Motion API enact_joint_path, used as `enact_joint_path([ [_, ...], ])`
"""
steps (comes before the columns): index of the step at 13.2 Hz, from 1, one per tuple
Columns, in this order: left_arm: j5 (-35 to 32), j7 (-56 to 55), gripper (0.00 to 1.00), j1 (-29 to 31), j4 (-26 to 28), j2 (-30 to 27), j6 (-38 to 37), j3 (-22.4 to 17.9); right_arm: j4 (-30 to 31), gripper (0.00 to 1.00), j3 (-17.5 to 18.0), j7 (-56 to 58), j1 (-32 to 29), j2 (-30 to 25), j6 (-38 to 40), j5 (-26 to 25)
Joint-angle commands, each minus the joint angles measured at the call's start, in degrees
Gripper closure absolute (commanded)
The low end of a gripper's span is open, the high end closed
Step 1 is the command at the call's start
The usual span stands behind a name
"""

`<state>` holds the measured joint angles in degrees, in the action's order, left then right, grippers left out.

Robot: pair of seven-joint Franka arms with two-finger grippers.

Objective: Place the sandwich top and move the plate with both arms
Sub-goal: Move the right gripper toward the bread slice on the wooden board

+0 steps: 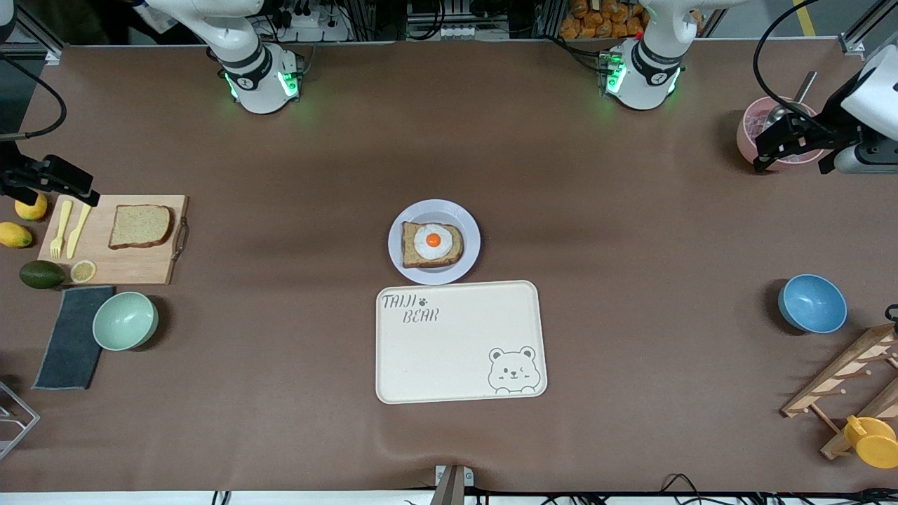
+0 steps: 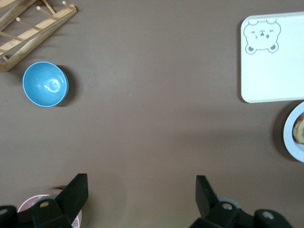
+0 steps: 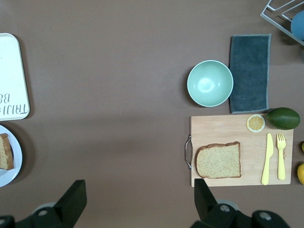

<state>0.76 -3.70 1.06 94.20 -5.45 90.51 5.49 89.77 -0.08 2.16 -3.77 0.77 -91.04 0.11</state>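
Observation:
The sandwich top (image 1: 140,226), a plain tan bread slice, lies on a wooden cutting board (image 1: 140,266) at the right arm's end of the table; it also shows in the right wrist view (image 3: 218,160). The plate (image 1: 468,231) sits mid-table and holds an egg-topped bread slice (image 1: 432,244); its rim shows in the left wrist view (image 2: 290,137) and the right wrist view (image 3: 15,164). My right gripper (image 1: 78,185) is open and empty, up beside the board's edge (image 3: 137,187). My left gripper (image 1: 768,151) is open and empty over a pink bowl (image 1: 754,123) (image 2: 140,183).
A cream bear-print tray (image 1: 459,341) lies just nearer the camera than the plate. A green bowl (image 1: 125,320), dark cloth (image 1: 70,337), avocado (image 1: 41,274) and lemons are around the board. A blue bowl (image 1: 812,303) and wooden rack (image 1: 849,379) stand at the left arm's end.

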Motion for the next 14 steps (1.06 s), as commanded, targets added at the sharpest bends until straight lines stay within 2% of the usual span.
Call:
enact_joint_path([
  [1,-1.20,-1.66,0.00,0.08,-1.30,0.36,0.02,-0.04,1.10,0.00,0.16,-0.41,-0.18,-1.03,0.16,-0.63],
  [14,-0.50,-1.05,0.00,1.93,-2.53,2.02,0.10,-0.48,1.19,0.00,-0.01,0.82,-2.11,0.11,0.07,-0.63],
])
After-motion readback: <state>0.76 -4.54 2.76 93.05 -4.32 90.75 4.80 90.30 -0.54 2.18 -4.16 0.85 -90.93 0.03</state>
